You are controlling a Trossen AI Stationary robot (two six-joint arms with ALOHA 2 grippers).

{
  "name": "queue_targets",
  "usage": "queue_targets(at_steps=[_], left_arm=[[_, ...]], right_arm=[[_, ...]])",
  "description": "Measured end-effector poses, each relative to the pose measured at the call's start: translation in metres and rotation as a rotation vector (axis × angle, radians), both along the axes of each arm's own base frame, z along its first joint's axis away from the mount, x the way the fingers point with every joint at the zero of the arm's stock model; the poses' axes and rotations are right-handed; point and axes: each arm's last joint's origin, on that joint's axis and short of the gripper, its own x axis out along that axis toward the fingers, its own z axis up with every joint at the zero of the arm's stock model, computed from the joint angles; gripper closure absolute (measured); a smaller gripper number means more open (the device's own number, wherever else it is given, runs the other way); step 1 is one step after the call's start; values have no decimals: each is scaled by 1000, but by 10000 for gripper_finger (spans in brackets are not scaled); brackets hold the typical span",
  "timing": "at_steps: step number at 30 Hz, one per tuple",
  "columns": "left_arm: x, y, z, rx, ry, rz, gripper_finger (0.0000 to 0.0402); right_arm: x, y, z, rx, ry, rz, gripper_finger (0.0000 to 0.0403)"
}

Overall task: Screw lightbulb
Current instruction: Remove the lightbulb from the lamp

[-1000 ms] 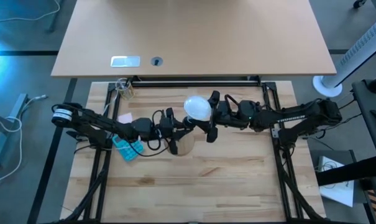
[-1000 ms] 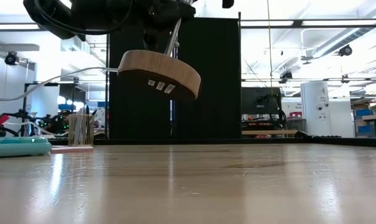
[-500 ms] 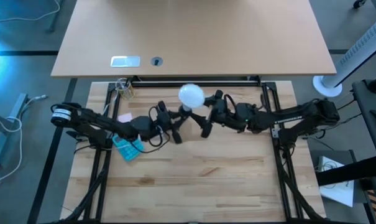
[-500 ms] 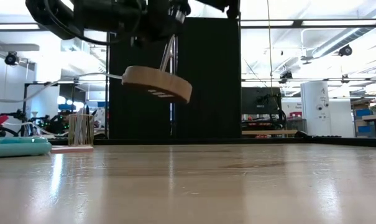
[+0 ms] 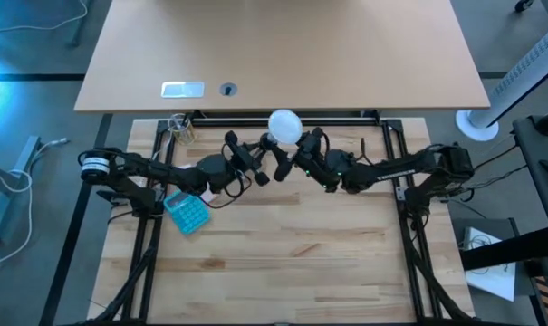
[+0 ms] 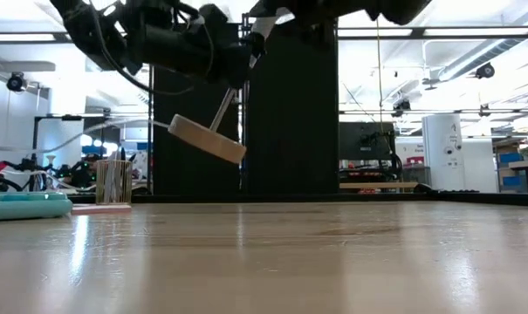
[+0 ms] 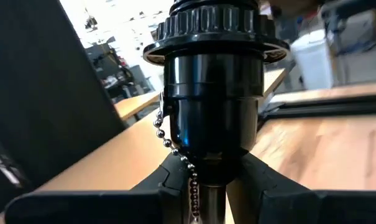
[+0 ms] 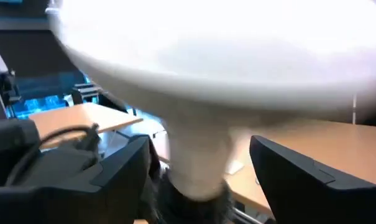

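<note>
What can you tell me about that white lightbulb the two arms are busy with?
The lightbulb is a frosted white globe narrowing to a pale neck. It is held up in the air above the wooden table, near its far edge. Its neck sits in the black ribbed socket, which has a bead pull chain and is gripped at its stem by the left gripper. The right gripper stands with its fingers either side of the neck, not visibly touching it.

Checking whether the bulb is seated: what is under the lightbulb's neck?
The lightbulb narrows into the black socket, which the left gripper holds by its stem. The neck's threads are hidden inside, so depth cannot be told.
</note>
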Motion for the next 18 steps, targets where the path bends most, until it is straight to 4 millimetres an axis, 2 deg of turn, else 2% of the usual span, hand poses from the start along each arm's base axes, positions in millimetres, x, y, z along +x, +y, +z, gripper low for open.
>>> queue_targets(at_steps=[9, 18], left_arm=[[1, 3, -4, 35, 53, 14, 339], [-1, 5, -2, 33, 34, 24, 339]], right_arm=[[26, -13, 6, 65, -75, -28, 138], [29, -12, 9, 92, -104, -70, 188]])
